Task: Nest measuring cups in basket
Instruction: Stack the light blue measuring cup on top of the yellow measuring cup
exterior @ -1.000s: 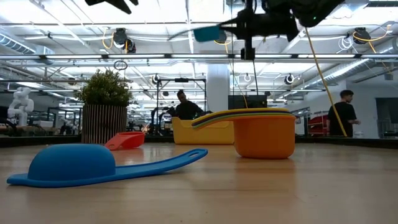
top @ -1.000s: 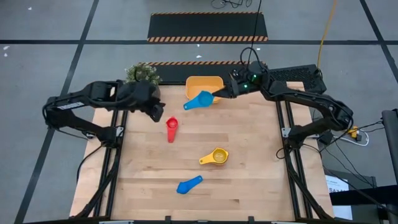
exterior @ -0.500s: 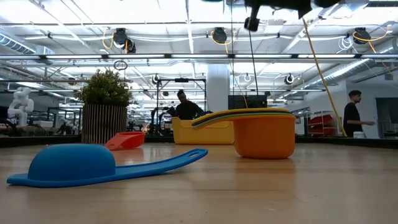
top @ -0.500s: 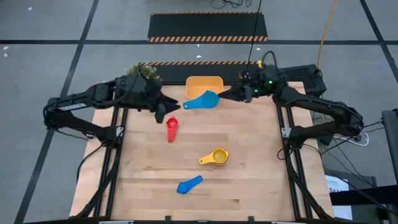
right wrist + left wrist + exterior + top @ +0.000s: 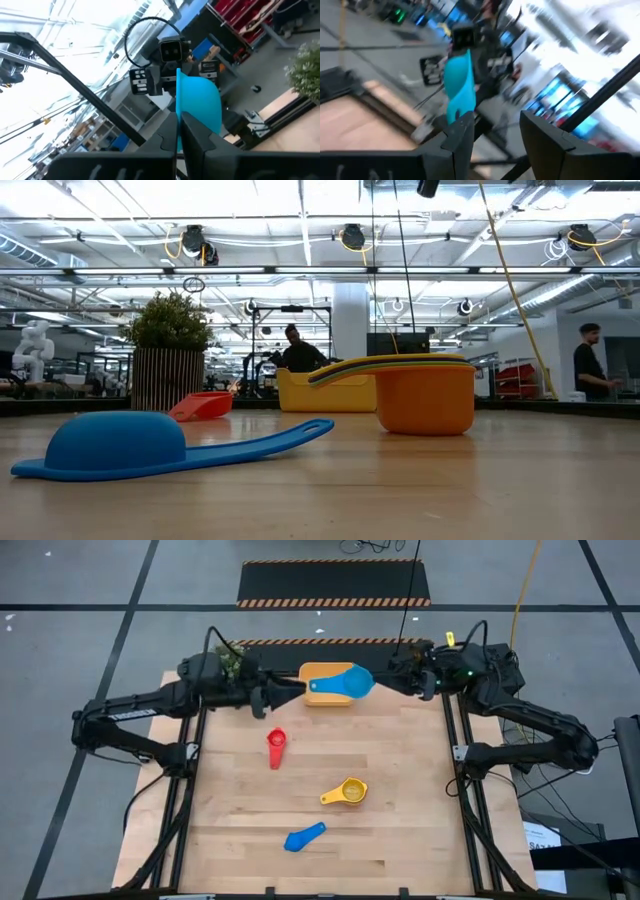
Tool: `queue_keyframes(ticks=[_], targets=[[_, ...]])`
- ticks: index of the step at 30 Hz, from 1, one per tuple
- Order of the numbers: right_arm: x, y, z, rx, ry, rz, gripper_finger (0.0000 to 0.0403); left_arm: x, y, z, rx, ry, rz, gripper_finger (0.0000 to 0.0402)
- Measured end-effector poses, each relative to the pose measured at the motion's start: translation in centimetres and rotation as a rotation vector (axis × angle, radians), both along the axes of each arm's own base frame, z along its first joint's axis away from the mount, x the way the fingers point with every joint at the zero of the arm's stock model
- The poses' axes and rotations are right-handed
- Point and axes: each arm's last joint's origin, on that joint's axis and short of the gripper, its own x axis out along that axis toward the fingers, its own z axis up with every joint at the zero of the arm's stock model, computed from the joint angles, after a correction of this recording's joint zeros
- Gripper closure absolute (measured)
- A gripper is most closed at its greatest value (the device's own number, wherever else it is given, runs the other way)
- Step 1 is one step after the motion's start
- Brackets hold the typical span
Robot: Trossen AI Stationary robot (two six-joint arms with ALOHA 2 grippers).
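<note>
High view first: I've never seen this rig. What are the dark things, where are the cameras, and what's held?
Two dark robot arms work at a wooden table. One camera looks straight down, one sits at table level, one rides each wrist. The right gripper is shut on a light blue cup, above the orange-yellow basket; the left gripper, open, is near its handle. On the table lie a red cup, a yellow-orange stack of cups and a blue cup.

Four measuring cups (image 5: 341, 686), one basket (image 5: 318, 671), one plant (image 5: 229, 657).
</note>
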Motion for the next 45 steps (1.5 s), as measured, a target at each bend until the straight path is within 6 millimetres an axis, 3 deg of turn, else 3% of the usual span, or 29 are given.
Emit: queue_keyframes(ticks=[14,26,31,38,45], targets=[[-0.2,0.1,0.2,0.032,-0.006,-0.009,0.0403,0.7,0.7,-3.4,-0.117,-0.106,0.026,0.0240],[-0.1,-0.1,0.0,0.065,0.007,-0.031,0.0403,1.3,1.2,-4.2,-0.096,-0.073,0.053,0.0240],[0.0,-0.1,-0.1,0.077,0.017,-0.028,0.0403,2.7,1.7,-4.9,-0.100,-0.101,0.041,0.0240],[0.0,-0.1,-0.2,0.095,0.022,-0.018,0.0403,4.2,2.3,-5.1,-0.105,-0.200,-0.052,0.0241],[0.0,0.0,-0.2,0.089,0.026,0.011,0.0403,4.3,2.5,-5.1,-0.109,-0.224,-0.115,0.0241]])
